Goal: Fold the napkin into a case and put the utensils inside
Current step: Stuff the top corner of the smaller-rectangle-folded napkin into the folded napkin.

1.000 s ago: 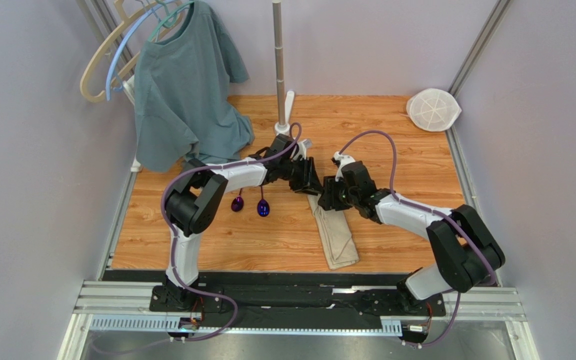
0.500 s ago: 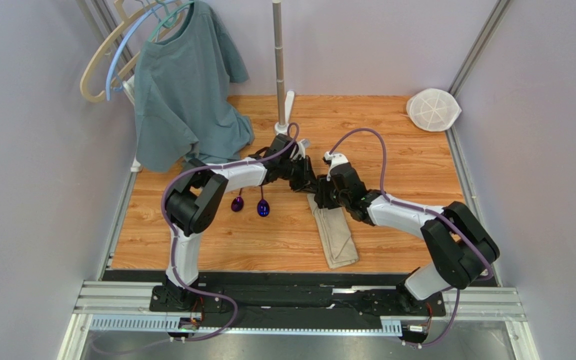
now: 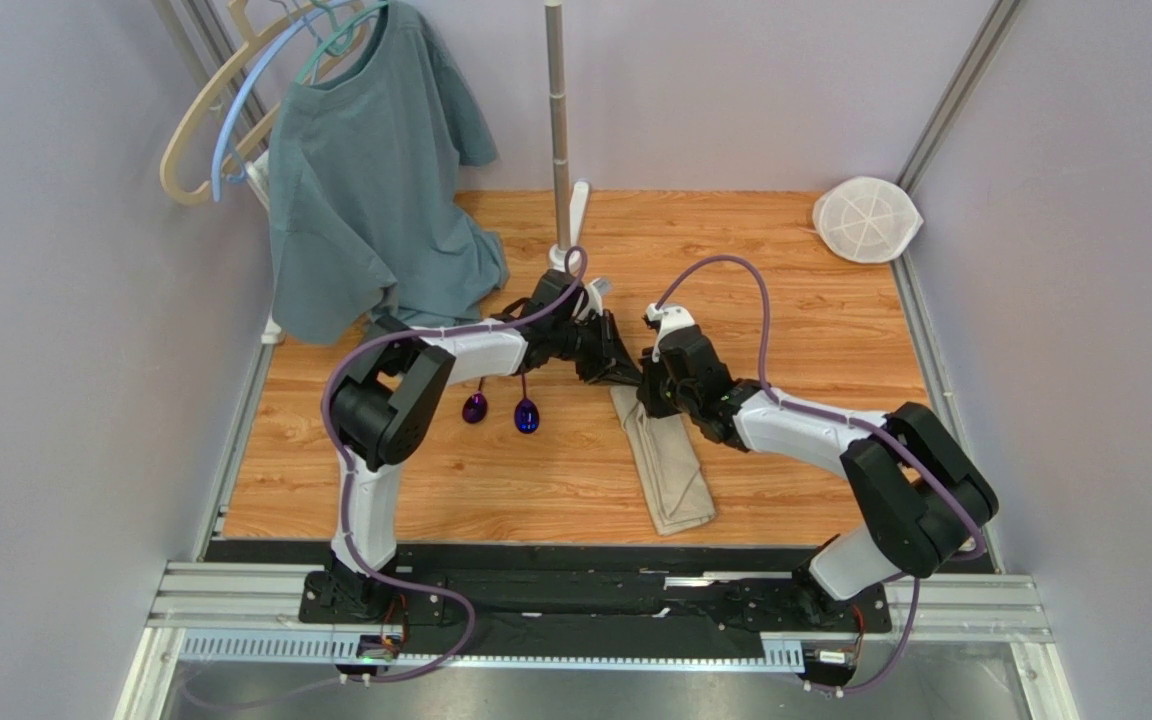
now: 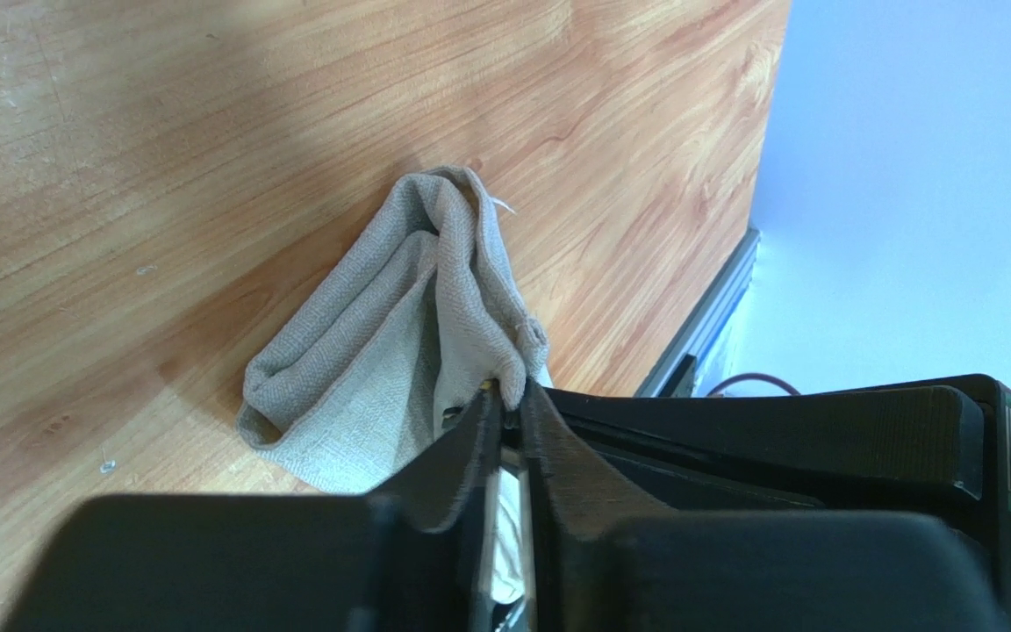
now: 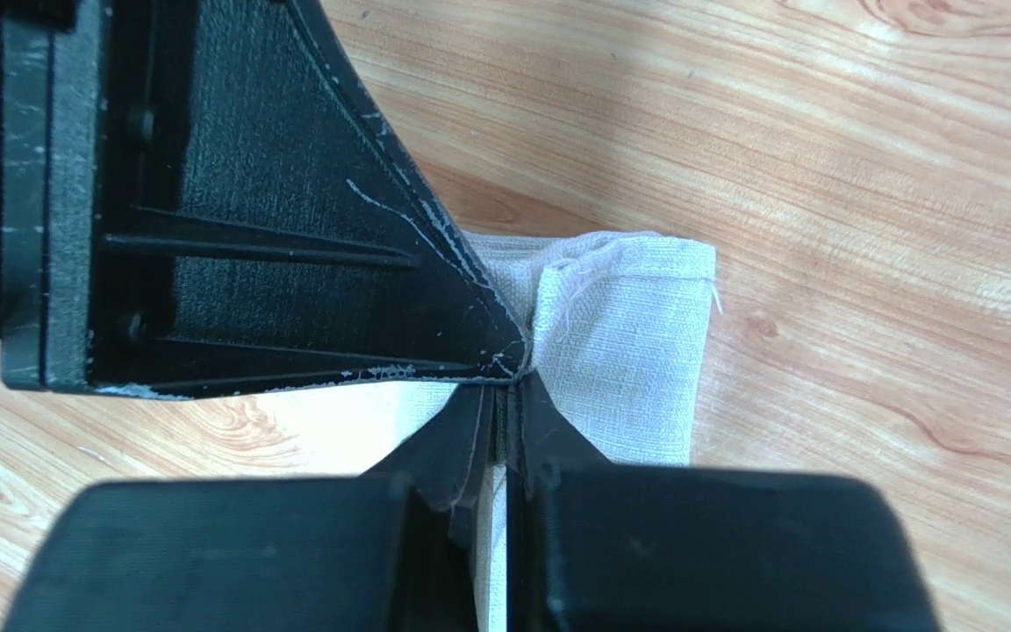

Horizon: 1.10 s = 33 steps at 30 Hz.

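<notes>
- The napkin [image 3: 672, 473] lies folded into a narrow beige strip on the table, right of centre. It runs at a slight slant from the grippers at its far end toward the near edge.
- The left gripper [image 3: 620, 371] is pinched on the far end of the napkin. In its wrist view the fingers [image 4: 465, 454] stand almost together, with a bunched edge of cloth caught at the tips and drawn up off the wood.
- The right gripper [image 3: 648, 393] is clamped on the same end, just beside the left one. Its wrist view shows the tips closed on a hemmed corner of cloth, meeting the tip of the other gripper's black finger.
- Two spoons [image 3: 525, 417] with purple bowls lie side by side left of the napkin and apart from it. Their thin handles point away and are partly hidden by the left arm.
- The table [image 3: 808, 300] is orange-brown wood grain, with a few small specks visible up close.
- A grey-green T-shirt [image 3: 364, 165] hangs from hangers [image 3: 222, 105] in the far left corner, its hem resting on the wood.
- A metal pole [image 3: 557, 120] stands upright at the far middle.
- A white round mesh disc [image 3: 865, 218] sits in the far right corner.
- Pale lilac-grey walls [image 3: 687, 75] close in three sides, and aluminium rails [image 3: 988, 608] carry the arm bases along the near edge.
</notes>
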Tool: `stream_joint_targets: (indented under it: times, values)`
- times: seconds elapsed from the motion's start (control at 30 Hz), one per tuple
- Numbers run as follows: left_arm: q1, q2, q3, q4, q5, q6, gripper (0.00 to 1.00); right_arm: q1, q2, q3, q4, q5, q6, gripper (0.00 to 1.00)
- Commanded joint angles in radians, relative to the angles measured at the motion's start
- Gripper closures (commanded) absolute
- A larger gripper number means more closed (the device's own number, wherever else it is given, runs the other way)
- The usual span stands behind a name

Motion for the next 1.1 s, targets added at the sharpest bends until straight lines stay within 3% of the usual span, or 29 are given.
stream_joint_targets:
  times: [0.0, 0.13, 0.33, 0.4, 0.53, 0.73, 1.07]
  values:
    - [0.003, -0.062, -0.016, 0.016, 0.011, 0.061, 0.78, 0.002, -0.007, 0.054, -0.017, 0.013, -0.047, 1.00]
    - [0.000, -0.178, -0.064, -0.061, -0.148, 0.188, 0.74, -0.002, -0.050, 0.080, -0.161, 0.025, -0.082, 1.00]
    - [-0.037, -0.269, -0.196, 0.010, -0.267, 0.238, 0.89, -0.028, -0.076, 0.109, -0.247, -0.045, -0.078, 1.00]
    - [-0.072, -0.272, -0.203, 0.008, -0.296, 0.267, 0.90, -0.050, -0.081, 0.111, -0.260, -0.091, -0.076, 1.00]
    - [-0.137, -0.254, -0.205, -0.001, -0.421, 0.336, 0.87, -0.070, -0.072, 0.126, -0.295, -0.133, -0.085, 1.00]
    - [-0.195, -0.215, -0.150, -0.051, -0.491, 0.406, 0.79, -0.094, -0.072, 0.132, -0.329, -0.176, -0.065, 1.00]
    - [-0.227, -0.137, -0.104, -0.059, -0.494, 0.409, 0.71, -0.140, -0.078, 0.129, -0.327, -0.259, -0.007, 1.00]
